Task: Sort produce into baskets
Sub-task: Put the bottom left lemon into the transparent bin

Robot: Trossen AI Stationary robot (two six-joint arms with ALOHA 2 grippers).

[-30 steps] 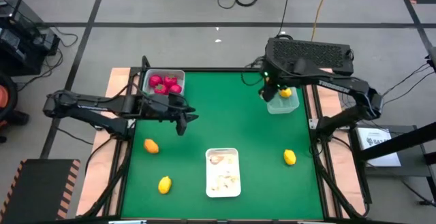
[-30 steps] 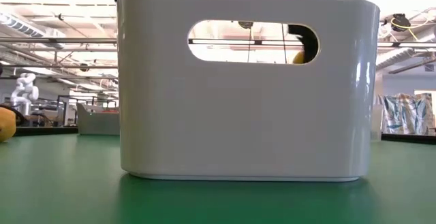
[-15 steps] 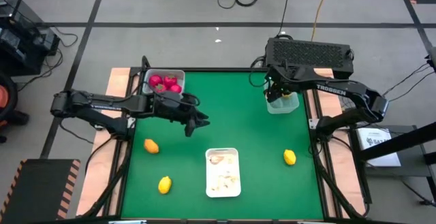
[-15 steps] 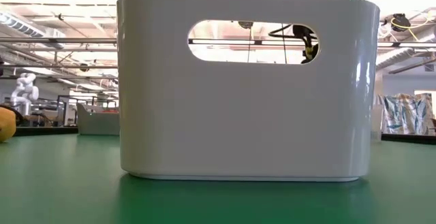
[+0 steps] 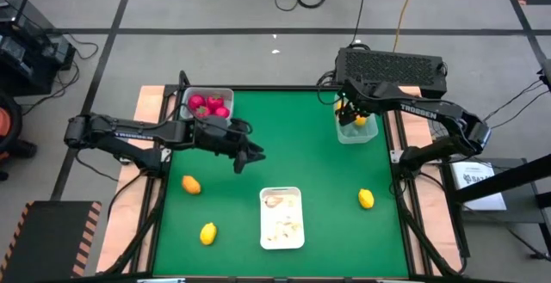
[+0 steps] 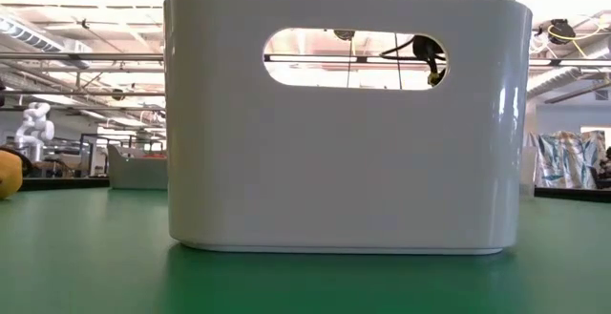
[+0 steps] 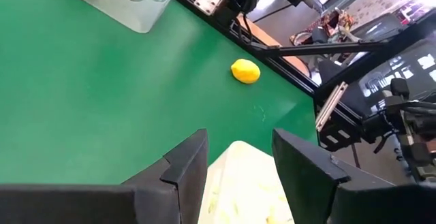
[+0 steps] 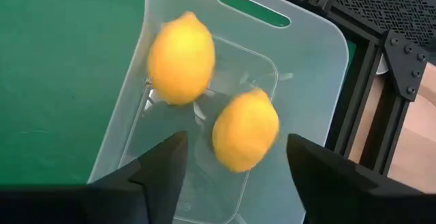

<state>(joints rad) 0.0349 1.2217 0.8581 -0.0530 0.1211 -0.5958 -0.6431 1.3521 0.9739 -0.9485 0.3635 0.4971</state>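
Note:
My left gripper (image 5: 250,156) is open and empty above the green mat, in the middle left; its wrist view (image 7: 238,156) looks down on the white tub (image 7: 240,183) of garlic-like bulbs. My right gripper (image 5: 351,113) hangs open over the pale green-tinted tub (image 5: 355,130) at the far right. Two yellow lemons (image 8: 180,58) (image 8: 245,130) lie in that tub, below the open fingers (image 8: 163,166). The whitish-grey tub (image 5: 207,105) at the far left holds several red pieces. An orange lemon (image 5: 191,184) and two yellow lemons (image 5: 207,232) (image 5: 366,199) lie loose on the mat.
The white tub (image 5: 281,218) stands near the table's front middle and fills the low view (image 6: 344,123). The orange lemon shows at that view's left edge (image 6: 8,174). Frame rails run along both sides of the table, and a black box (image 5: 392,68) sits behind the right arm.
My left gripper has moved from beside the red-filled tub toward the table's right and slightly nearer, staying open. My right gripper has shifted a little over the green-tinted tub.

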